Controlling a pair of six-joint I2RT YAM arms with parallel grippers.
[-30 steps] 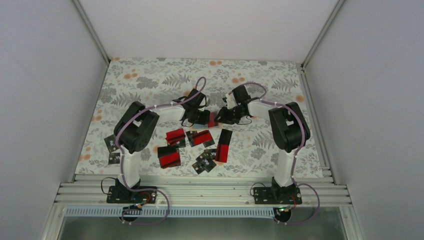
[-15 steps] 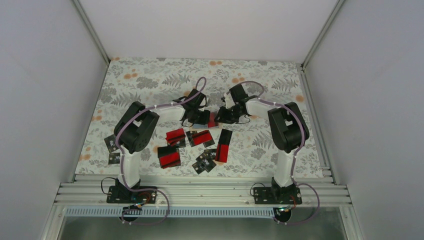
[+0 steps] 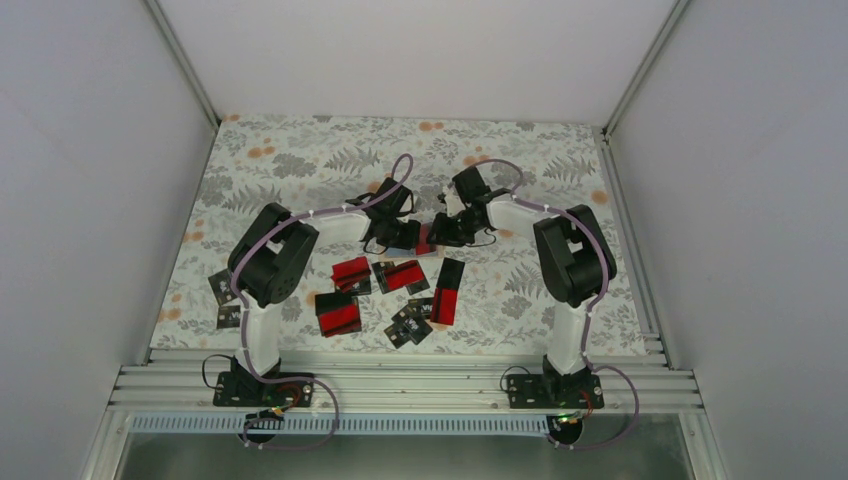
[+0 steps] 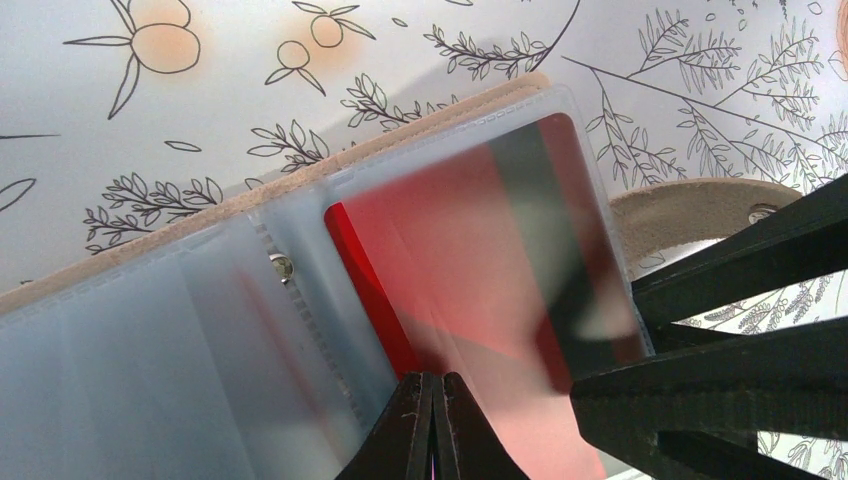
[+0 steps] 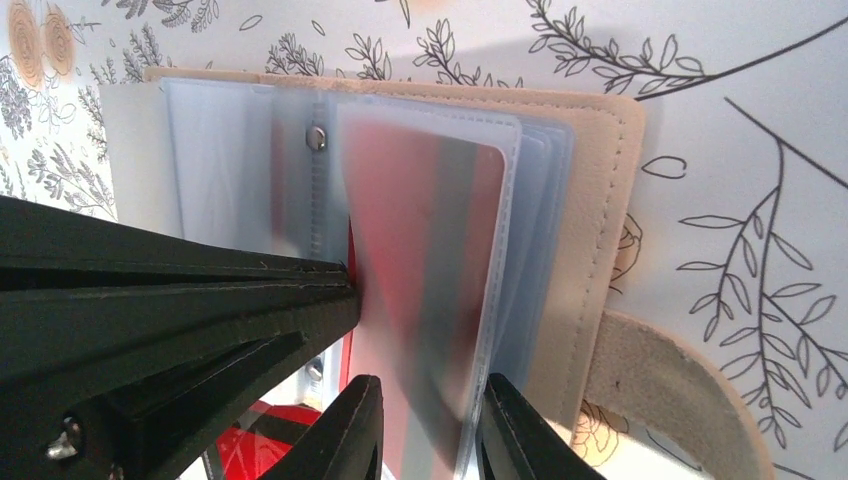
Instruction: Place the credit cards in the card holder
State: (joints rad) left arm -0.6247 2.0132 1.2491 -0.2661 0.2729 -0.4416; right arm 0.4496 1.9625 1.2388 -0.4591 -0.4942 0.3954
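Note:
The tan card holder (image 4: 430, 110) lies open mid-table, its pale blue plastic sleeves showing; it also shows in the right wrist view (image 5: 600, 200). A red-and-black credit card (image 4: 470, 250) sits mostly inside one sleeve, its red edge sticking out; it also shows in the right wrist view (image 5: 420, 220). My left gripper (image 4: 437, 385) is shut on that card's near edge. My right gripper (image 5: 425, 420) is part open around the same sleeve, one finger on each side. In the top view both grippers, left (image 3: 410, 237) and right (image 3: 441, 232), meet over the holder, which is almost hidden there.
Several loose red-and-black cards lie nearer the arm bases: one (image 3: 351, 272), another (image 3: 400, 275), a third (image 3: 448, 290), a stack (image 3: 338, 313) and dark ones (image 3: 410, 325). Two more cards (image 3: 222, 287) lie at the left edge. The holder's strap with its snap (image 4: 700, 205) sticks out sideways.
My right arm's wrist has shifted slightly back and left. The left arm and the loose cards have not visibly moved.

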